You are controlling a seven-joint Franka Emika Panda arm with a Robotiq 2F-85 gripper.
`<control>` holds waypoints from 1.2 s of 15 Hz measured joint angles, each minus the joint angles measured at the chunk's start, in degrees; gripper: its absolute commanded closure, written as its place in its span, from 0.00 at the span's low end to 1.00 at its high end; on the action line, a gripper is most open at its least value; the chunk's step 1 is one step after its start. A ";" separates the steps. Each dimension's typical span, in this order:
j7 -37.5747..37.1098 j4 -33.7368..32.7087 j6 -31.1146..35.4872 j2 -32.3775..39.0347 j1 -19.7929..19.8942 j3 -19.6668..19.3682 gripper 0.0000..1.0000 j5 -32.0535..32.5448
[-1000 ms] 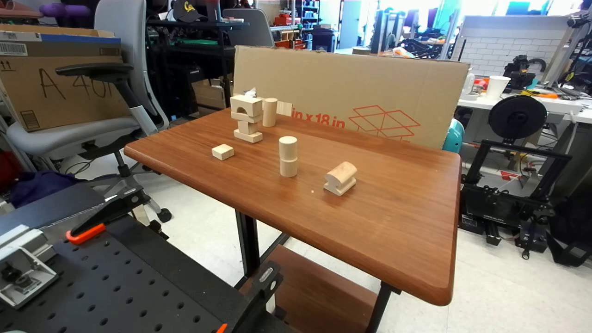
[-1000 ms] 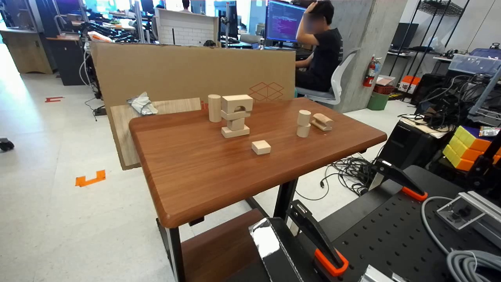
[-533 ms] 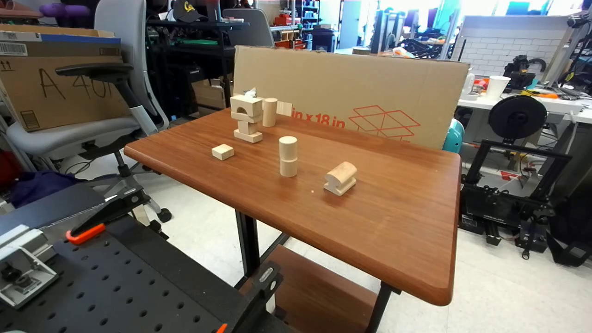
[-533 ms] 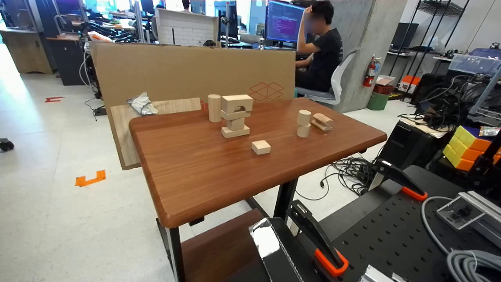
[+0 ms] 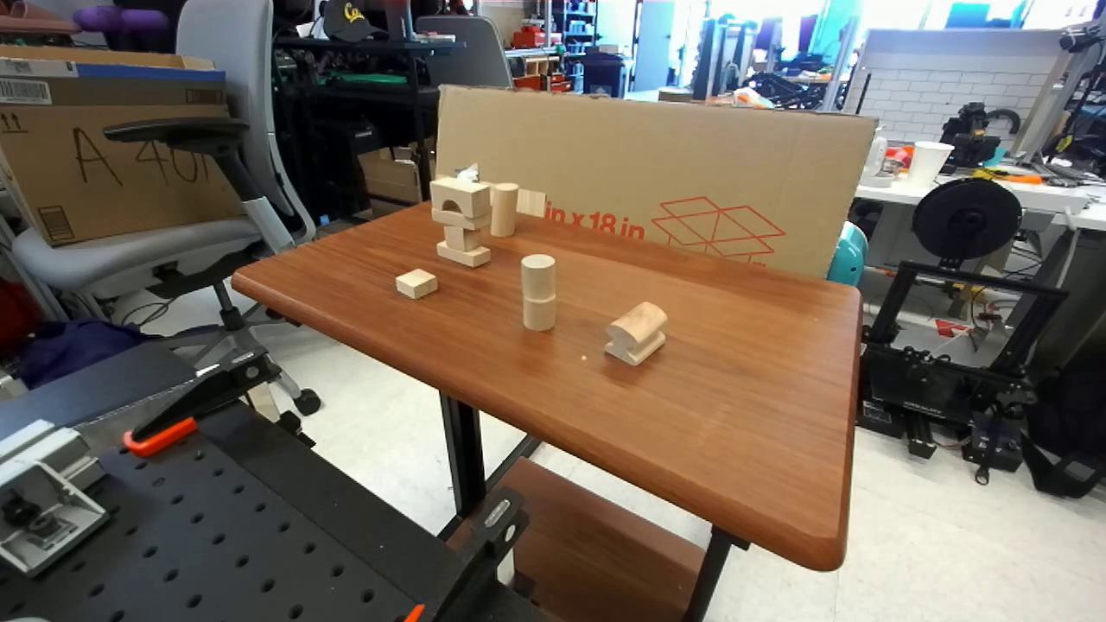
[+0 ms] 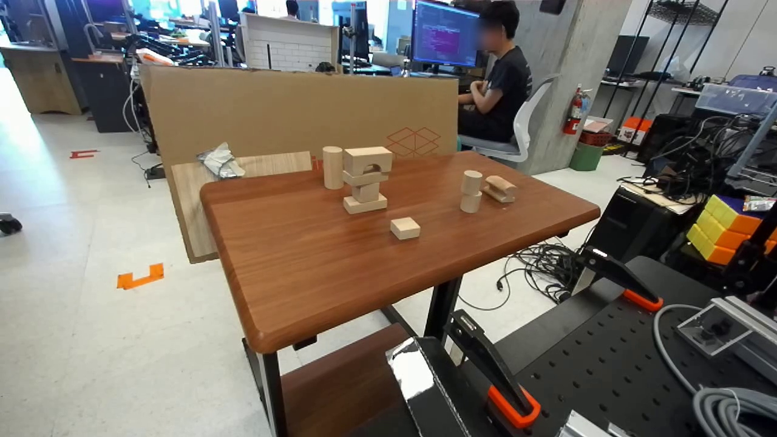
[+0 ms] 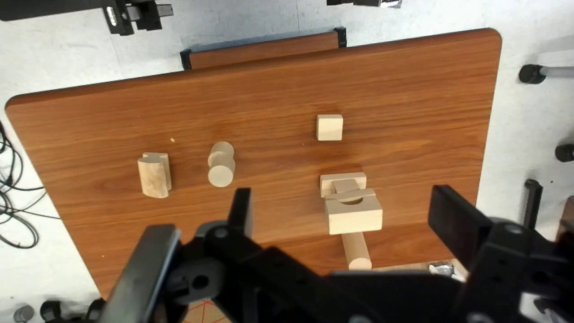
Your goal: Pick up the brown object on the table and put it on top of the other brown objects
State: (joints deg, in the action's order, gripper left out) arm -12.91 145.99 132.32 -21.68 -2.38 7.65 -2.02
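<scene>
Small, low, square block of pale tan wood [image 6: 405, 229]: saw it lying flat on the reddish-brown wooden tabletop [image 6: 303, 258] in both exterior views, apart from every other piece. Found near it an upright tower of stacked pale tan wooden blocks [image 6: 366, 180]. Counted four pieces there, going upward: an oblong base slab [image 6: 365, 206], a narrower block [image 6: 365, 193], a second slab [image 6: 364, 179], and a thicker top block [image 6: 358, 161] with an arched cut-out in its underside. Spotted a tall, upright cylinder of pale wood [image 6: 332, 167] just beside the tower; could not tell whether touching or apart.

Made out the black two-fingered end effector [image 7: 343, 213] in the wrist view, set wide, with its fingertips [image 7: 454, 220] well apart and the tower visible farther off through the gap.

Further along the tabletop, noted two short pale wooden cylinders [image 5: 539, 292], one atop the other, and near these an oblong pale wooden piece [image 5: 638, 333] with a rounded top. Behind, saw a large brown cardboard panel [image 5: 605, 147] with red printing. Noticed also a black perforated board [image 5: 251, 527], fitted with black clamps with orange tips [image 6: 493, 364], and, in an exterior view, a seated person in a dark shirt [image 6: 508, 79].
</scene>
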 measured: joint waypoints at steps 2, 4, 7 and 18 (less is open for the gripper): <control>-3.85 -0.39 3.60 4.80 0.00 1.38 0.00 0.25; -6.34 -1.03 5.54 9.21 -0.08 2.16 0.00 0.28; -7.39 -2.27 7.74 15.24 -0.18 2.39 0.00 0.85; -14.54 -8.67 9.24 30.98 -2.68 -0.17 0.00 14.27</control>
State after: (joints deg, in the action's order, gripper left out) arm -27.45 137.32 141.55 9.30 -5.06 7.48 12.25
